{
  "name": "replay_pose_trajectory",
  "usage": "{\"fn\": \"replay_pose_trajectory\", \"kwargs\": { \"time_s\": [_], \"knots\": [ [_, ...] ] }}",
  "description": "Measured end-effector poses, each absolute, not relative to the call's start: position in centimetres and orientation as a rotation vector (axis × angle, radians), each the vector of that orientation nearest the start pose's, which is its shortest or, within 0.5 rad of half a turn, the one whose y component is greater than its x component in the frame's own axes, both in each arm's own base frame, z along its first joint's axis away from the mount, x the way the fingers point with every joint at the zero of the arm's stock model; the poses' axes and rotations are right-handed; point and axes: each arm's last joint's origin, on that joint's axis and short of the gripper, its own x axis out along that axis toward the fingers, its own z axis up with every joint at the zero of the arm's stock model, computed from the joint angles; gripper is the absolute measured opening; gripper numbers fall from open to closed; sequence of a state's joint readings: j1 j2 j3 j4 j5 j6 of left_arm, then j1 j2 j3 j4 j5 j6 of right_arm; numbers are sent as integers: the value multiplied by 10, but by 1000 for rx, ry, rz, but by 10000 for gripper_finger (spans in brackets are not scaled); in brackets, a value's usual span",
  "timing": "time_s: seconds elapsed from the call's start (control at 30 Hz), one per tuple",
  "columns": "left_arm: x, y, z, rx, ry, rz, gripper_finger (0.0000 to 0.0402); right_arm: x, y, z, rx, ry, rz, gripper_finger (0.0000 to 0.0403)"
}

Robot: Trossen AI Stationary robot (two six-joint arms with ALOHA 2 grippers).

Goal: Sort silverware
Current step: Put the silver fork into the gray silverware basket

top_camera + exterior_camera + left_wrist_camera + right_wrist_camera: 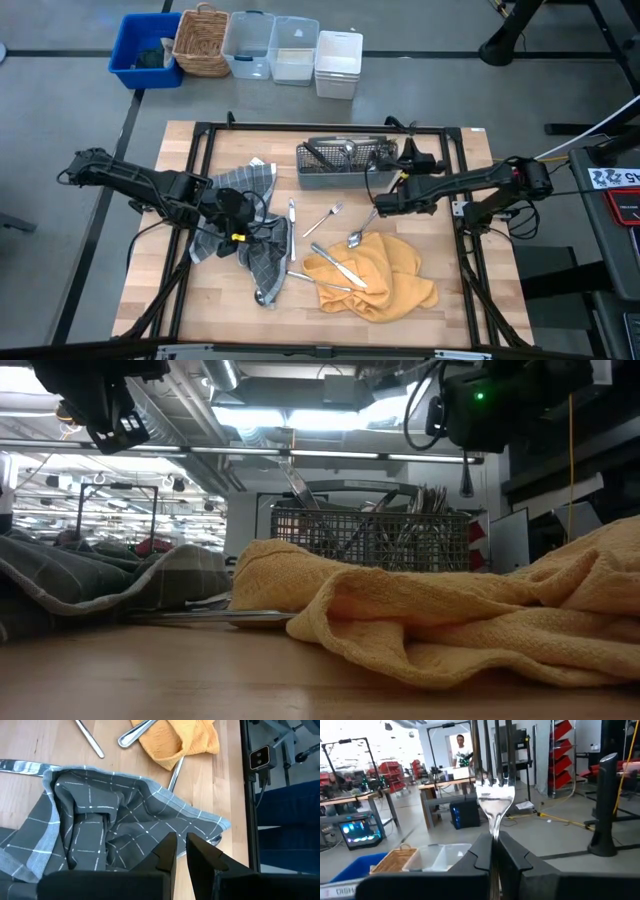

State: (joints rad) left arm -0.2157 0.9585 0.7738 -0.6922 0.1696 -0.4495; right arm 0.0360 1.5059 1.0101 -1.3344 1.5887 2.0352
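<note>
Workshop floor lay behind the rig; the wooden worktop carried two cloths, loose cutlery and a caddy. A row of bins and a wicker basket stood on the floor beyond its far edge.

Fork: clamped by its handle between the shut fingers of the right tool, tines pointing away from the wrist. In the high view the right tool hung over the right end of the grey mesh caddy.

Other silverware: a fork lay on bare wood between the cloths, a spoon at the far edge of the yellow towel, a knife on the towel, and a knife beside the grey checked cloth. Some pieces already stood in the caddy.

Left tool: fingers nearly together, gripping nothing visible, above the grey checked cloth.

Judgement for the step: carry the fork over the compartment holding forks, keep it upright, lower it handle-first until it is inside the mesh, then release. Clear the rim and the standing handles. Which compartment holds forks could not be told.
</note>
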Motion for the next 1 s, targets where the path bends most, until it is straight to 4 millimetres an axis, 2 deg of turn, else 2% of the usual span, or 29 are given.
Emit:
{"fn": "replay_pose_trajectory", "kwargs": {
  "time_s": [0.3,0.57,1.0],
  "knots": [
    [177,-44,260,-393,944,-152,31,232,-20,241,179,-208,-1514,14],
    [177,-43,260,-410,945,-137,31,231,-20,267,100,-120,-1522,14],
    [177,-43,259,-440,943,-99,31,234,-20,266,103,-97,-1530,14]
  ]
}}
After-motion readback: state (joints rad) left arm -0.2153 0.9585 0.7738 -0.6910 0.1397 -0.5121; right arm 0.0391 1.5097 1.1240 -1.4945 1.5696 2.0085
